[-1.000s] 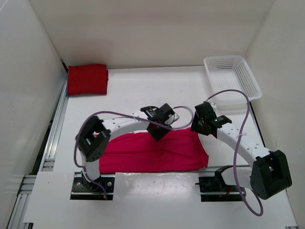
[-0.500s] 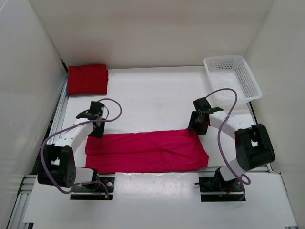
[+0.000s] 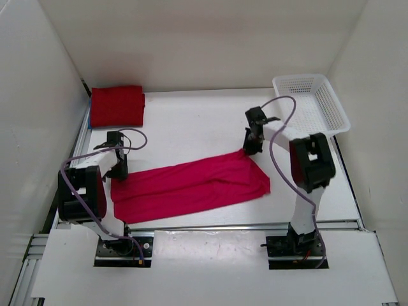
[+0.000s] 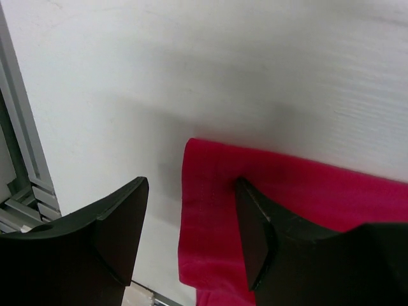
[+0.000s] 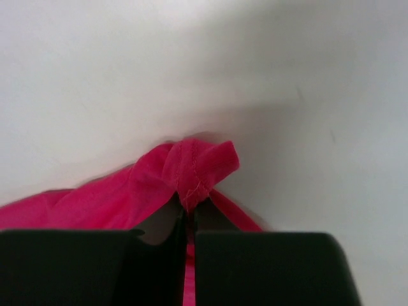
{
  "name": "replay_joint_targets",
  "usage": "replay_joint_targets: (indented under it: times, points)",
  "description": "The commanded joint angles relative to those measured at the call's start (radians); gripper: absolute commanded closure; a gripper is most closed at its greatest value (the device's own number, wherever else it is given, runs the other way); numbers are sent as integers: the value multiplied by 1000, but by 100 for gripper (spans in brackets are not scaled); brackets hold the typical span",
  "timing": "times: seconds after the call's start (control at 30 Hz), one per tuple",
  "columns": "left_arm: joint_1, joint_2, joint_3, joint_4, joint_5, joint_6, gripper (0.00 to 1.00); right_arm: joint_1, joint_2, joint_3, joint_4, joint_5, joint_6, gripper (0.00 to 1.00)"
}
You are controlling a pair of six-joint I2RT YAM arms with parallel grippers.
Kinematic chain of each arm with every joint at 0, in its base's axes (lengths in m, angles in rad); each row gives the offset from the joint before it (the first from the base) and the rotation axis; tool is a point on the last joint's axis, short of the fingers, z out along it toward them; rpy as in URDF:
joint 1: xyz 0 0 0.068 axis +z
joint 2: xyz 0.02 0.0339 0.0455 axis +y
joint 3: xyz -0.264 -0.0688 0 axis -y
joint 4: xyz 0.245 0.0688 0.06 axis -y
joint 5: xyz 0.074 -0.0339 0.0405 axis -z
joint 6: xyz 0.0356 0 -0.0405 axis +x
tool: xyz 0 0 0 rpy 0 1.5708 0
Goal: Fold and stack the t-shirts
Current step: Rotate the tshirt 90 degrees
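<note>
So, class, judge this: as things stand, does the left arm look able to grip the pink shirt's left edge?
Probably yes. The left gripper hangs open astride that edge of the pink shirt, with bare table beside it and nothing in the way.

Pink t-shirt [image 4: 306,191], left wrist view: cut off at right and bottom edges, partly covered by one finger [image 4: 255,236] of the left gripper [image 4: 191,185]. Right wrist view: pinched hem vanishes between the pressed-together fingers of the right gripper [image 5: 189,217]; rest hidden behind them.
</note>
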Motion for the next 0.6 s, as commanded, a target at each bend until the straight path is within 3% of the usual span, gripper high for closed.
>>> replay_joint_targets:
  times: [0.0,0.03,0.1,0.13,0.17,0.2,0.23,0.3,0.33,0.43,0.57]
  points:
    - [30,10,-16,41,17,-7,32,4,153,213,-22,19,-40,99]
    - [41,-10,-26,30,17,-7,32,4,197,373,-33,19,-40,99]
    - [41,-33,-26,6,28,-7,31,4,345,554,-76,32,-31,89]
    - [51,-44,-37,-11,41,-7,30,4,399,744,-91,32,-31,82]
    - [52,-57,-37,-28,51,-7,30,4,453,838,-102,32,-21,74]
    - [52,-58,-37,-66,66,-7,30,4,552,930,-111,13,-1,56]
    - [52,-58,-37,-85,66,-7,30,4,595,1088,-112,-13,10,51]
    - [52,-58,-14,-112,75,-7,29,4,651,1181,-66,-30,53,42]
    - [62,-58,-5,-138,75,-7,29,4,642,1181,-41,-30,65,42]
    - [96,-58,38,-164,86,-7,27,4,471,964,65,34,85,39]
    - [130,-36,84,-183,95,-7,27,-7,210,612,66,137,127,42]
